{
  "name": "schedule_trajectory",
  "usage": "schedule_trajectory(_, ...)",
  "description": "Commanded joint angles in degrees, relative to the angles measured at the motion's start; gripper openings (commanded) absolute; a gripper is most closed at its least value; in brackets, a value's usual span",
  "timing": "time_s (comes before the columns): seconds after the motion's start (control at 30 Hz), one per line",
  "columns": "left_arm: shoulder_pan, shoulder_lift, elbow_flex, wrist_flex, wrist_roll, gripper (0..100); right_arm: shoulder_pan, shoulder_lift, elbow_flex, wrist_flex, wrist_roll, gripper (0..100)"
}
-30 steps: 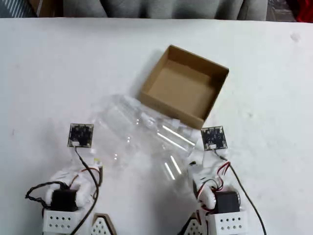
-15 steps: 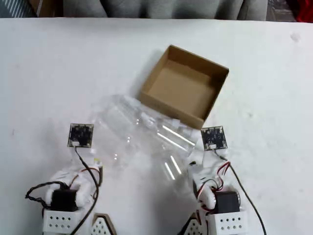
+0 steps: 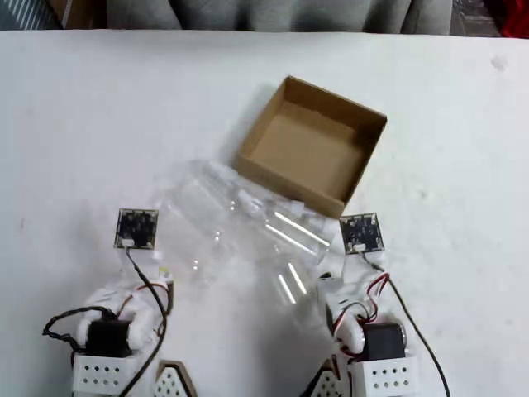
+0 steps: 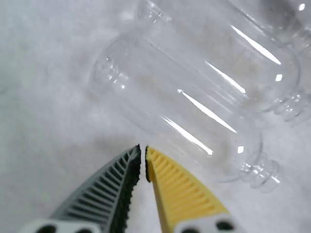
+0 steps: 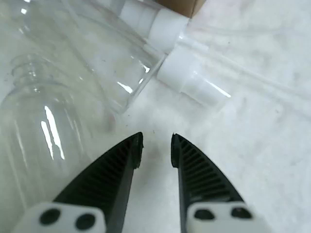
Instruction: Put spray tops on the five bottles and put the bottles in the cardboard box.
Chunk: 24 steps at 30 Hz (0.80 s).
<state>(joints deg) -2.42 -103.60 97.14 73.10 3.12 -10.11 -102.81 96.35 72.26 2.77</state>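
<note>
Several clear plastic bottles (image 3: pixel 240 231) lie on their sides in a heap on the white table, just in front of the open cardboard box (image 3: pixel 312 145). No bottle neck that I can see carries a top. My left gripper (image 4: pixel 142 153), grey and yellow, is shut on nothing, its tips just short of a lying bottle (image 4: pixel 194 97). My right gripper (image 5: pixel 155 148) is open by a narrow gap over bare table. Beside it lies a bottle (image 5: pixel 43 126). Two white spray tops (image 5: pixel 192 80) lie loose just beyond it, near a corner of the box (image 5: pixel 180 5).
Both arms sit at the table's near edge, the left arm (image 3: pixel 124 281) and the right arm (image 3: pixel 364 306) flanking the bottle heap. The box stands empty, turned at an angle. Bare white table (image 3: pixel 99 124) stretches on both sides of it.
</note>
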Motion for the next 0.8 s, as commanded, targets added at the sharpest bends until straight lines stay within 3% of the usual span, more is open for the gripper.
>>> schedule_trajectory(0.0, 0.40, -0.40, -0.18, 0.26, -0.35, 2, 0.22, -0.40, 0.53, 0.31, 0.18, 6.7)
schedule_trajectory(0.77, 0.40, -0.40, -0.18, 0.26, -0.35, 2, 0.13, -0.40, 0.53, 0.31, 0.18, 6.8)
